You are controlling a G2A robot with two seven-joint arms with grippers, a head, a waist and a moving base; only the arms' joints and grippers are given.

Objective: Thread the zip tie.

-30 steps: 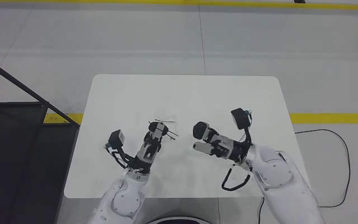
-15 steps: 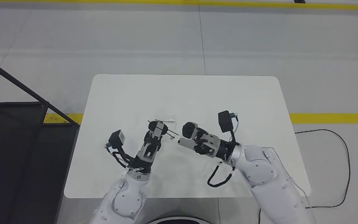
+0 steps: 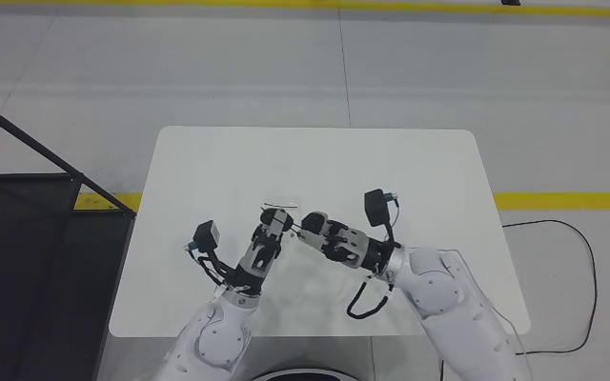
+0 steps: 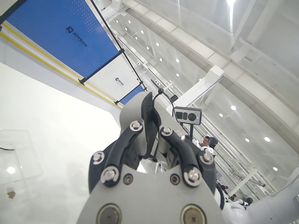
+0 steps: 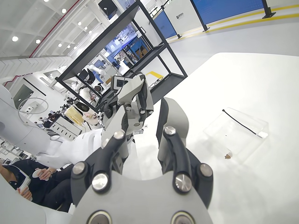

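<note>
My left gripper (image 3: 274,223) is shut on a thin black zip tie (image 4: 156,96), held above the white table (image 3: 400,171) near its middle. The tie's head pokes out past the closed fingertips. My right gripper (image 3: 304,229) is just beside it, almost touching. In the right wrist view that gripper (image 5: 146,117) is closing with its jaws still partly apart, and the left gripper (image 5: 134,94) sits just beyond the gap. A second black zip tie (image 5: 240,122) lies on a clear tray (image 5: 247,141); the same tie (image 3: 280,203) lies just behind both grippers.
A small brown scrap (image 5: 227,156) lies just beside the clear tray. A black shelf frame (image 3: 38,152) stands off the table's left side. The table's far and right parts (image 3: 419,238) are bare.
The right arm has swung left across the table until its open gripper is right beside the left one. The left gripper with its tie has shifted only slightly.
</note>
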